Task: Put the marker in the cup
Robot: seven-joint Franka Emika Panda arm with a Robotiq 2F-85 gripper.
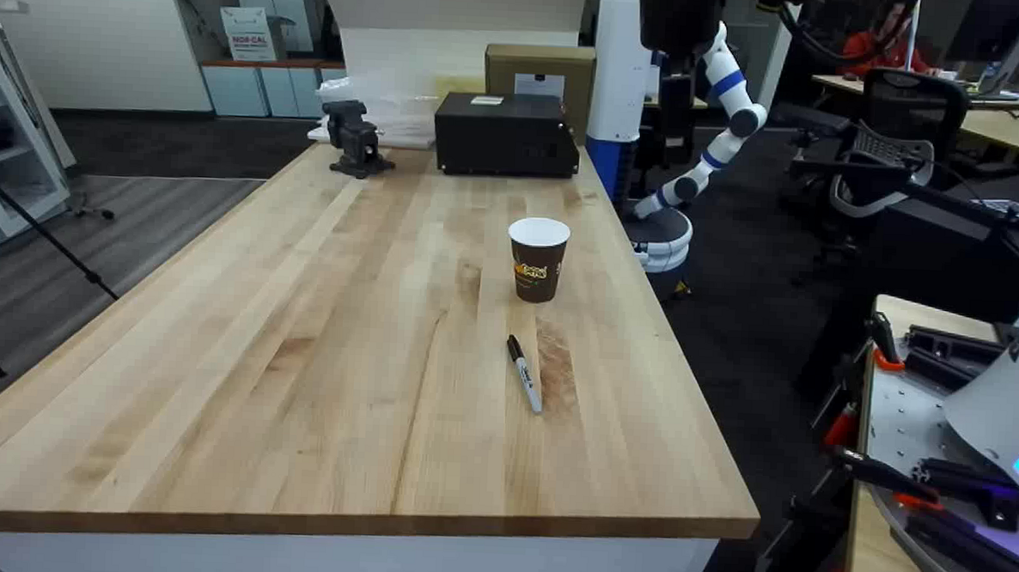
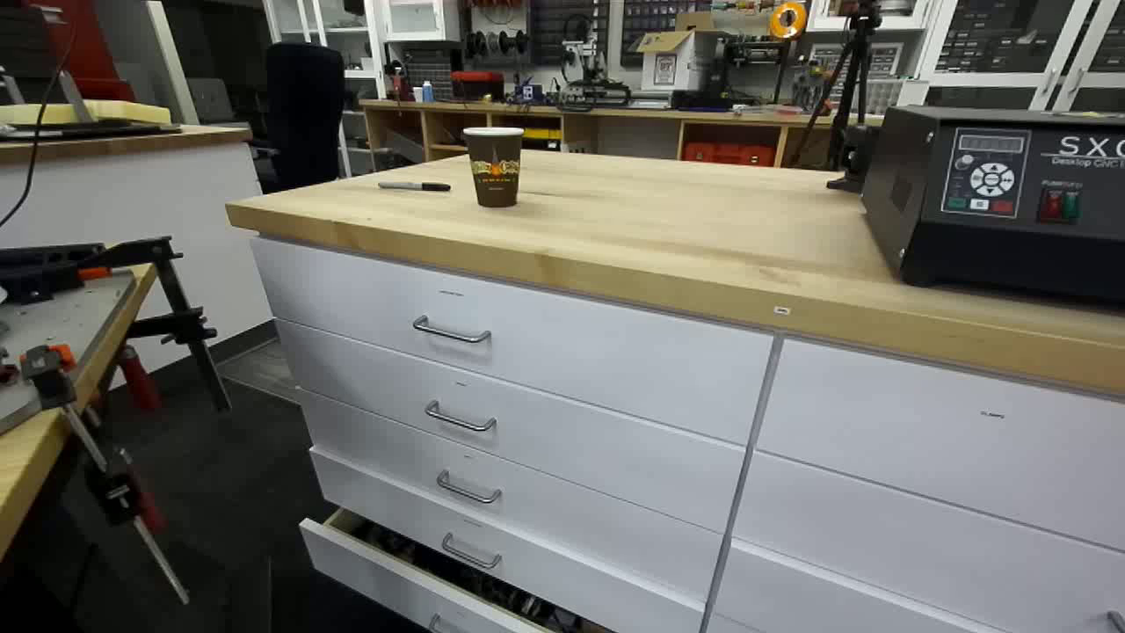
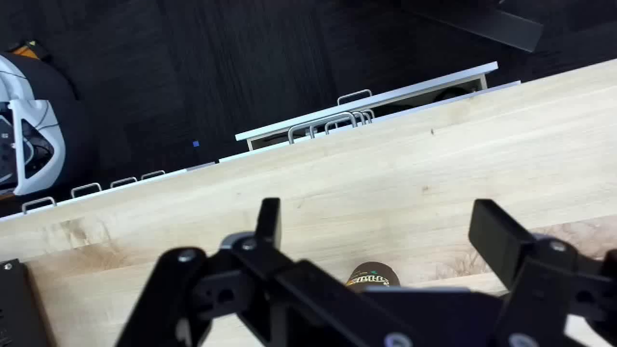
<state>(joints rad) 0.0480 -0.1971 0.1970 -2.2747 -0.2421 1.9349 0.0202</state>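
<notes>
The marker point(image 1: 524, 374), with a light grey-white body and a black cap, lies flat on the wooden table point(image 1: 297, 414). It also shows in an exterior view point(image 2: 414, 185), beside the cup and apart from it. The cup point(image 1: 536, 270) is brown paper with a white rim and stands upright; it shows in both exterior views point(image 2: 497, 167). My gripper point(image 3: 376, 217) is open and empty, high above the tabletop. In the wrist view the lower part of the cup point(image 3: 368, 275) shows past the gripper body, which hides the rest. The marker is not visible there. The gripper also shows in an exterior view point(image 1: 675, 147).
A black CNC control box point(image 1: 509, 135) and a black vise point(image 1: 356, 140) stand at the table's far end; the box also shows in an exterior view point(image 2: 993, 193). White drawers point(image 2: 527, 352) are below the tabletop, and a low drawer point(image 2: 387, 563) is pulled out.
</notes>
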